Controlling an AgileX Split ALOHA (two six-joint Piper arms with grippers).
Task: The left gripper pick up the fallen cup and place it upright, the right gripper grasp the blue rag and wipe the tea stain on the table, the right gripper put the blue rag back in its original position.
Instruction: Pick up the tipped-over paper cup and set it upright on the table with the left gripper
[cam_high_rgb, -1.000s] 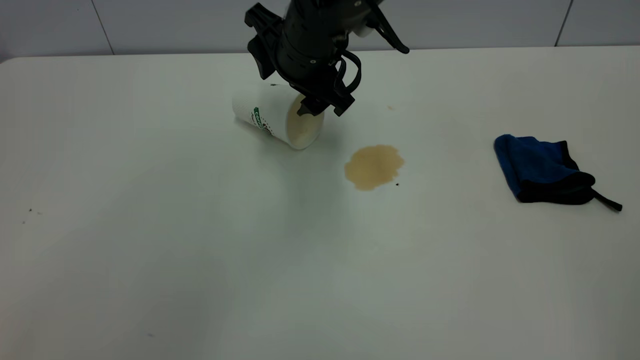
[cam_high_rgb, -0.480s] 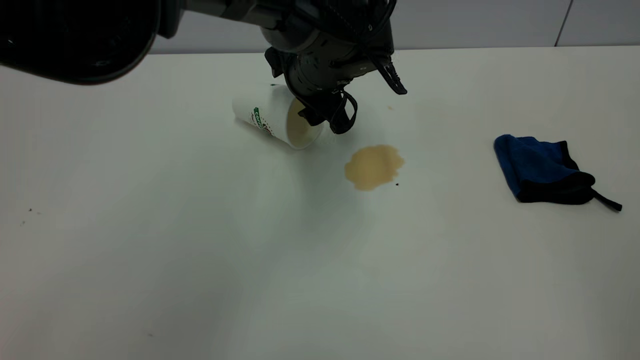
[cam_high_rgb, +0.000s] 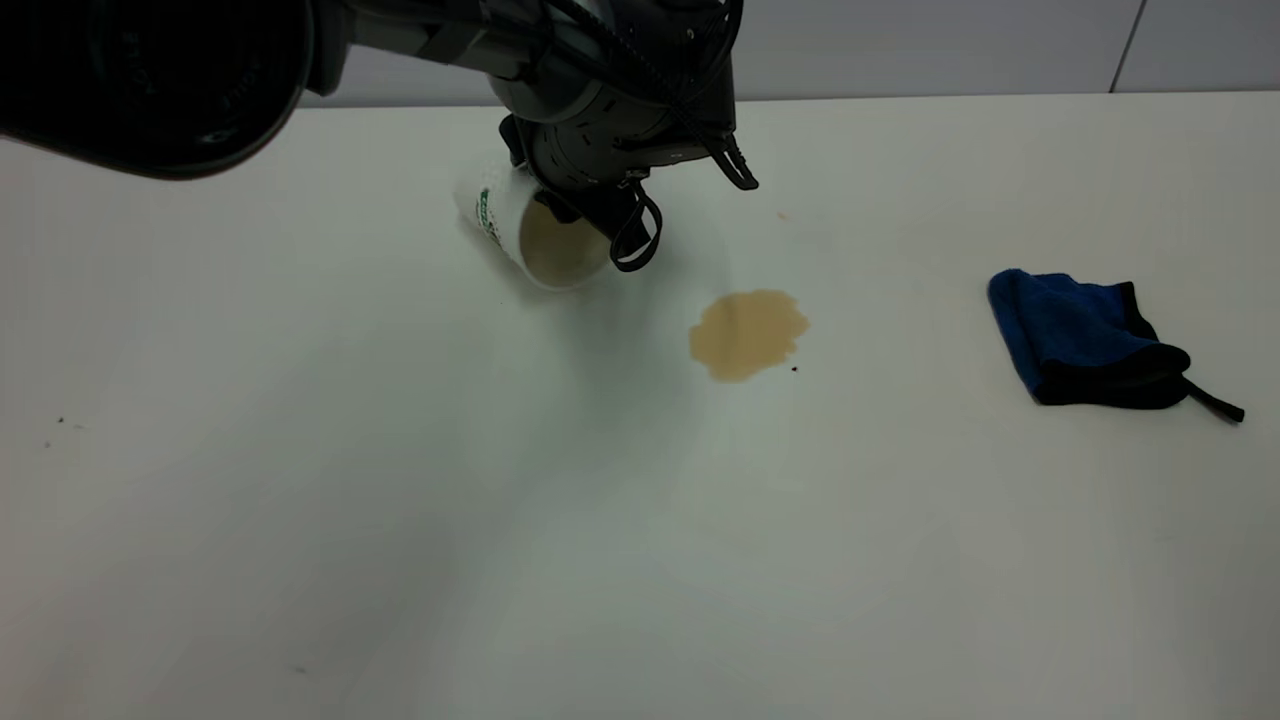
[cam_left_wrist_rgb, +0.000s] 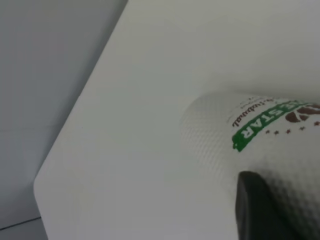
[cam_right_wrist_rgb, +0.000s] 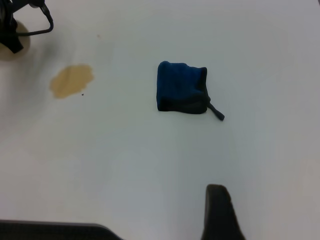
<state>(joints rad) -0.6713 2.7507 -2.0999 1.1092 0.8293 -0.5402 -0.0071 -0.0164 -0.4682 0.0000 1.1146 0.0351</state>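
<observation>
One tool, the left gripper (cam_high_rgb: 590, 225), grips tilted cup (cam_high_rgb: 520, 215) nr tea stain (cam_high_rgb: 747, 333).

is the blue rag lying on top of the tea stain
No, the blue rag lies apart from the tea stain, with bare table between them.

One cup (cam_high_rgb: 520, 225), one rag (cam_high_rgb: 1085, 338), one stain (cam_high_rgb: 747, 333)

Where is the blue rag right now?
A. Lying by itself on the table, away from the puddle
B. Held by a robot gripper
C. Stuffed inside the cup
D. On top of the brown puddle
A. The blue rag lies alone on the table, well apart from the brown puddle, and no gripper touches it; the left gripper is over at the cup.
</observation>
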